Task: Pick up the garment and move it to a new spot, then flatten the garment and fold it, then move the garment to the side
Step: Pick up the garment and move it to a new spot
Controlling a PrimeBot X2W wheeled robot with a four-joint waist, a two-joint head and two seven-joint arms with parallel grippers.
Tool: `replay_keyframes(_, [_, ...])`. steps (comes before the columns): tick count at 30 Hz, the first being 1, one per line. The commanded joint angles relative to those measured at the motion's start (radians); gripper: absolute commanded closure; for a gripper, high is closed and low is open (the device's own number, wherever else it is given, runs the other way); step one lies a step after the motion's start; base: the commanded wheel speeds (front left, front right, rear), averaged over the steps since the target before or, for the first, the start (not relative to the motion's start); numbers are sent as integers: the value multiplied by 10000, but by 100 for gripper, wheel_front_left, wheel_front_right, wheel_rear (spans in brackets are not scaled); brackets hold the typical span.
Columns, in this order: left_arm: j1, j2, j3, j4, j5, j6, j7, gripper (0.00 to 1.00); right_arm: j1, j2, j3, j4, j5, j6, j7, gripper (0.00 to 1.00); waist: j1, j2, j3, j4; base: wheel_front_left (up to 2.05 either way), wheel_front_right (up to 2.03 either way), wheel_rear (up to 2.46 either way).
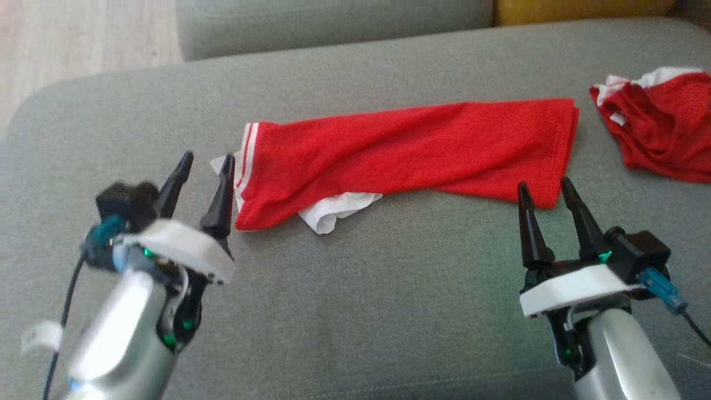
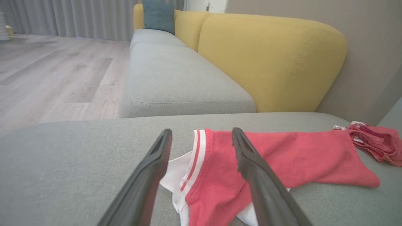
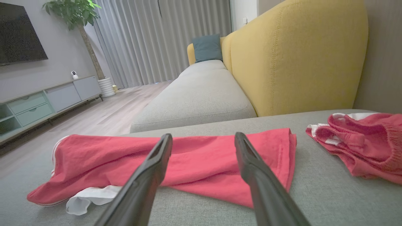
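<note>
Fold apparently complete. Garment (image 1: pixel 411 147) just ahead of left gripper (image 1: pixel 206 166) and right gripper (image 1: pixel 545 191); both spread, empty. Next, likely: stay open, pull back.

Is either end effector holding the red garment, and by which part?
Nothing is held. The left end effector and right end effector are both open, and the garment lies loose on the sofa.

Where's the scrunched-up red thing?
In the head view the crumpled red garment lies at the far right of the grey sofa cushion, just right of the folded red garment and beyond the right gripper.
</note>
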Motion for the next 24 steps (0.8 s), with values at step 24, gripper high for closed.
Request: replay_keyframes(24, [4715,-402,1648,-4619,1236,2140,-563,0,1206,-22,-241,-897,-351,-9,233,0,1,0,-1274,930,0,0,0])
